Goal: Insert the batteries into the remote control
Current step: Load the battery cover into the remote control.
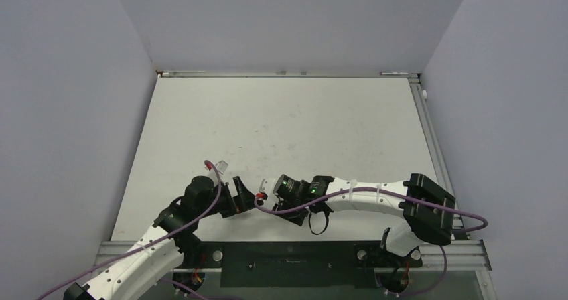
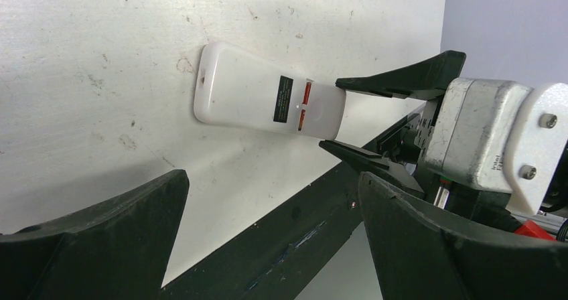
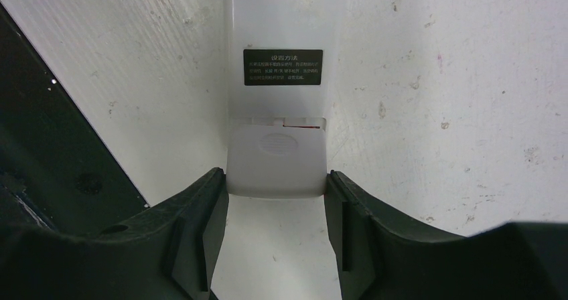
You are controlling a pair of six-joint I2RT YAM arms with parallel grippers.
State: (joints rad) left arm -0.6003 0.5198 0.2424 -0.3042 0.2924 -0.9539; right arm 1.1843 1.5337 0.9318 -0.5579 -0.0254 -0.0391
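The left pincer (image 2: 271, 183) hangs spread wide and empty near the remote control (image 2: 268, 102), which lies back-up on the counter (image 2: 100, 45) close to its near edge. The right pincer (image 3: 274, 179) pinches the remote's lid (image 3: 276, 146) end from both sides (a thin red line shows at the seam, so perhaps it is slightly ajar). Batteries are visible in the gap at the lid, so I judge the loading nearly done: the cells are in and the lid must only be closed.

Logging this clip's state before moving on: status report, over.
Left gripper open, off the remote. Right gripper closed on one end of the remote, which lies back up on the table. Batteries in sight through the gap at the lid, nothing blocking.
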